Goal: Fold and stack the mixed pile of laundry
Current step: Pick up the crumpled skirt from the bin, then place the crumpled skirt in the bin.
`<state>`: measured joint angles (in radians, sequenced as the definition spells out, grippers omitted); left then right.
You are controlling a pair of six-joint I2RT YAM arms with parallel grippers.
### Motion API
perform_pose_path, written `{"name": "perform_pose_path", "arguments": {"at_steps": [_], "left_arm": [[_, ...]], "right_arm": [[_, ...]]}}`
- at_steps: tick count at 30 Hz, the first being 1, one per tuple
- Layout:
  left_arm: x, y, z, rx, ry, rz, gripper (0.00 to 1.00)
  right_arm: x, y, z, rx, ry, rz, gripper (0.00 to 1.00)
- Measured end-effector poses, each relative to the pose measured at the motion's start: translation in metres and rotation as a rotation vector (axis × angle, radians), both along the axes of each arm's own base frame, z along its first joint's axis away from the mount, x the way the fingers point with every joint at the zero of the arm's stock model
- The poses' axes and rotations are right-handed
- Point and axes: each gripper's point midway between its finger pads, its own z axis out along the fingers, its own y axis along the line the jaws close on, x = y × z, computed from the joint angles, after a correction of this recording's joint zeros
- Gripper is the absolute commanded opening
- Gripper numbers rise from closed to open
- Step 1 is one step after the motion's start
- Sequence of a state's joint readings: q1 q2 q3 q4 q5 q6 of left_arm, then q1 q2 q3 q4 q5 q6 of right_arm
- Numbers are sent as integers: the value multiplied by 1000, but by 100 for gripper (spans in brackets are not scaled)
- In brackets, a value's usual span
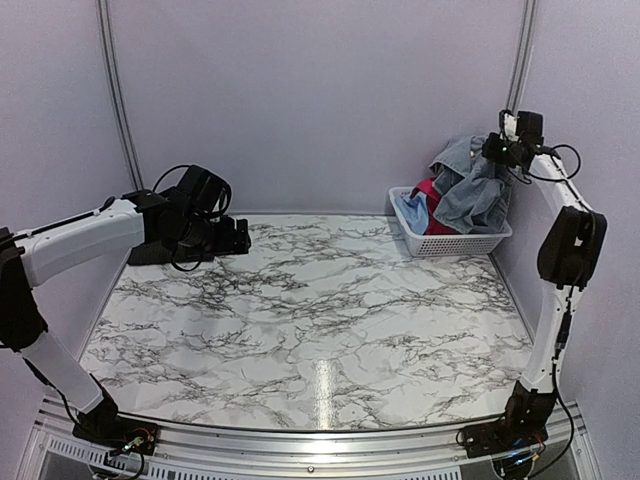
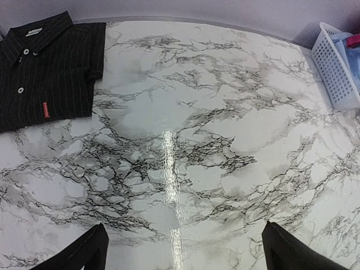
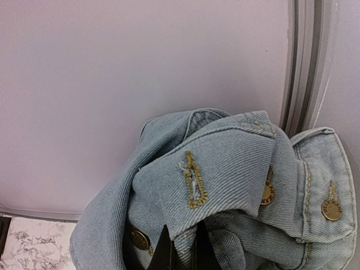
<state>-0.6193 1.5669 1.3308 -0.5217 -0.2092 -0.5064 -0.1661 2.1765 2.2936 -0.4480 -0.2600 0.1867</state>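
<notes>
Hanging off the right pincer is a grey-blue denim piece. Its long axis runs pretty much straight down, top bunched at the pincer and bottom end drooping into the white basket at the far right of the counter. What remains of the laundry pile sits in that basket: a pink-red piece and a light blue piece on the left side of it.

The black pinstriped shirt is off on its own at the far left of the counter. It's lying flat and folded, with the collar pointing at the back wall and the button line running back to front.

The right pincer is clamped tight on a fold of the denim. The right wrist view shows its fingers pinching the cloth between brass buttons. The left pincer is spread wide with nothing in it, hovering above bare marble just right of the shirt.

Only the left wrist view gives a good look at the shirt, with its buttons and a little red tab. From the top, I think the dark patch under the left arm is the shirt, but it blends with the black pincer. The denim's stitching only shows on the right wrist view, and the hang over the basket only from the top.
</notes>
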Motion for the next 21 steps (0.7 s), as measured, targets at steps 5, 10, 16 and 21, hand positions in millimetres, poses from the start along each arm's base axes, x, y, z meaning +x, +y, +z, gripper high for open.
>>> {"name": "perform_pose_path", "arguments": {"at_steps": [5,10,16,21], "left_arm": [[0,0,0,-4,4,-8,99],[0,-1,-1,-3,6,-22,99],[0,0,-1,-3,7,-22,99],[1,1,-1,-3,8,-24,99]], "right_arm": [[-7,1,28,-7,-57,-5,0],[-24,-2,83,-35,-173,-32,0],[-41,-4,141,-60,-319,-60,1],[-43,-3,154,-49,-360,-58,3]]}}
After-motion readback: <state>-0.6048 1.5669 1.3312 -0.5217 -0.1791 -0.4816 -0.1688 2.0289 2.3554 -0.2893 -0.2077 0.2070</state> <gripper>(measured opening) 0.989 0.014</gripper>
